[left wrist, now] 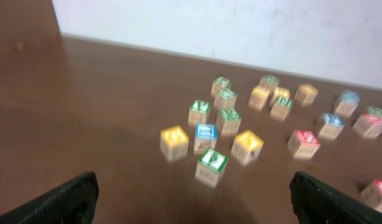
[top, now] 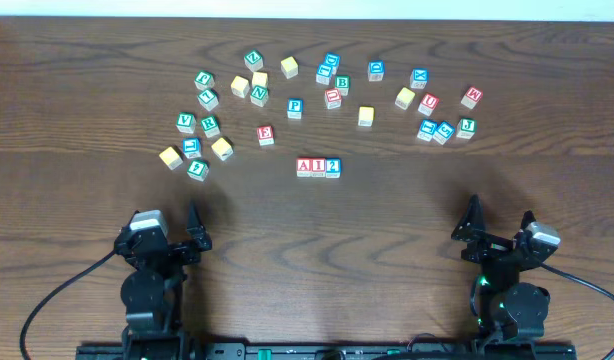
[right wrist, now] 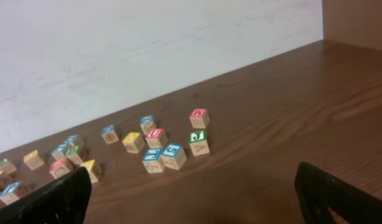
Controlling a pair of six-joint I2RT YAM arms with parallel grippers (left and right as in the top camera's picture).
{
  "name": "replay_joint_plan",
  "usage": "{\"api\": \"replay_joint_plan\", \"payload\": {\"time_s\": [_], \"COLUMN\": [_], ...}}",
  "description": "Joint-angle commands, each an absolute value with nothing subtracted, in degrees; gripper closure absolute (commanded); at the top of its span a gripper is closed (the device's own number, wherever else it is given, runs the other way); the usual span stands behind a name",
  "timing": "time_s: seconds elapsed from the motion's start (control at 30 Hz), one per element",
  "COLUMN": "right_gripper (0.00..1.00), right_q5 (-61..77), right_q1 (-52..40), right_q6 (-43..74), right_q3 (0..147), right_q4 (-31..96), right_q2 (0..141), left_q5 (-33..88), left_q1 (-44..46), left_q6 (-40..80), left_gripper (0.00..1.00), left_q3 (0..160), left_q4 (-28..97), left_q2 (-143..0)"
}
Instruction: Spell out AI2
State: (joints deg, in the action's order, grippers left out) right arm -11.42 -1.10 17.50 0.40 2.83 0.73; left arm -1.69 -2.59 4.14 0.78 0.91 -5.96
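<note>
Three wooden letter blocks stand touching in a row at the table's middle: a red A (top: 305,167), a red I (top: 318,167) and a blue 2 (top: 332,167). My left gripper (top: 167,228) is open and empty at the front left, well back from the row. My right gripper (top: 500,226) is open and empty at the front right. In the left wrist view my open fingertips (left wrist: 191,199) frame scattered letter blocks. The right wrist view shows scattered letter blocks too, with open fingertips (right wrist: 194,196).
Several loose letter blocks lie scattered across the far half of the table. A left cluster includes a green block (left wrist: 211,166) and a yellow block (left wrist: 173,142). A right cluster includes a green J (right wrist: 199,142) and a red M (right wrist: 200,117). A white wall runs behind.
</note>
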Motion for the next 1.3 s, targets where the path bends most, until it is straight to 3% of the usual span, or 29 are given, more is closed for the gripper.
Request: {"api": "replay_joint_plan", "payload": {"time_s": [0.0, 1.27], "right_gripper": [0.01, 0.01], "right_q5": [-11.9, -11.9], "right_q1": [-1.5, -1.5], "right_q6": [16.9, 16.9], "right_q3": [0.3, 0.3], "right_q4": [3.0, 3.0], "right_q2": [0.5, 0.5], "left_q5": [-2.6, -2.6], "left_q1": [-2.9, -2.9], "left_q6": [0.5, -1.9], "left_gripper": [0.03, 0.03], "left_q3": [0.2, 0.2], "left_q4": [4.1, 4.1], "left_q2": [-1.7, -0.3]}}
